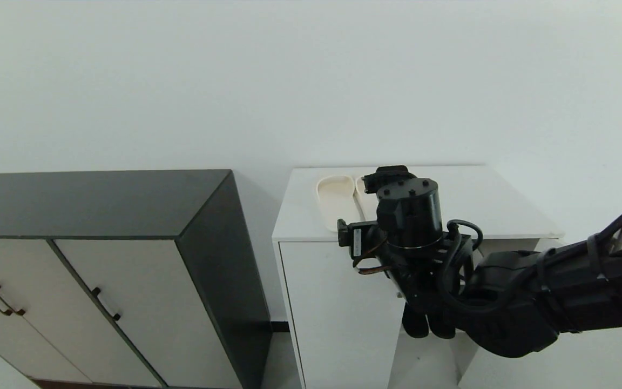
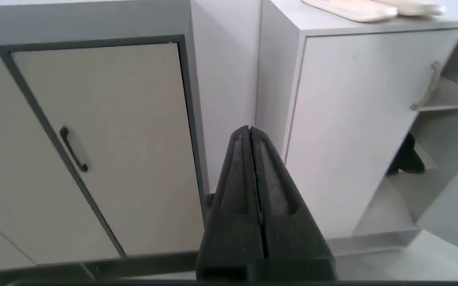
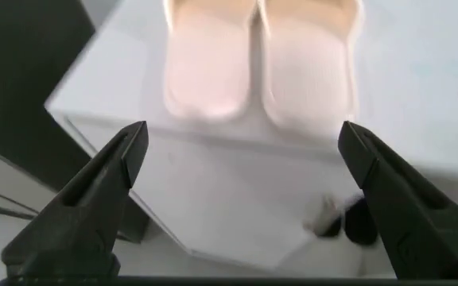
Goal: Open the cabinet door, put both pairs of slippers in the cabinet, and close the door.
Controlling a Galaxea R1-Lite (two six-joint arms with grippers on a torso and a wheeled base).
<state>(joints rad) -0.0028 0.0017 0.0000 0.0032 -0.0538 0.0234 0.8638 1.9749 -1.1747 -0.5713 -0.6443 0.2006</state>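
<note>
A cream pair of slippers (image 1: 338, 200) (image 3: 261, 63) lies side by side on top of the white cabinet (image 1: 338, 302). My right gripper (image 1: 389, 174) (image 3: 245, 147) hovers open just above the cabinet's front edge, its fingers spread wide and touching nothing. The cabinet's left door (image 2: 364, 127) with its handle (image 2: 429, 86) looks shut. The right half stands open, showing a shelf (image 2: 452, 99) and a dark shape (image 2: 408, 156) (image 3: 360, 222) inside that I cannot identify. My left gripper (image 2: 249, 135) is shut on nothing, low before the gap between the two cabinets.
A black-topped cabinet (image 1: 95, 202) with pale doors and dark handles (image 1: 105, 303) stands to the left of the white one, a narrow gap between them. A plain white wall rises behind both. The right part of the white cabinet's top (image 1: 494, 205) is bare.
</note>
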